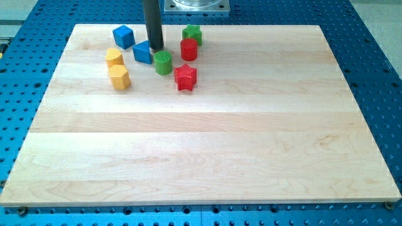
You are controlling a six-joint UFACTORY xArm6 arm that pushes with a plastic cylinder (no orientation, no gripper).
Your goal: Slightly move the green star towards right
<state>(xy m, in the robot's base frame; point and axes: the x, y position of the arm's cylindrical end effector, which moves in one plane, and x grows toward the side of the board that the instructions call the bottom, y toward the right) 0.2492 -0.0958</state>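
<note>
The green star sits near the board's top edge, just above a red cylinder. My tip rests on the board to the star's lower left, about a block's width from it. The tip stands between a blue block on its left and the red cylinder on its right, right above a green cylinder.
A blue cube lies at the top left. Two yellow blocks lie left of the cluster. A red star sits below the red cylinder. The wooden board lies on a blue perforated table.
</note>
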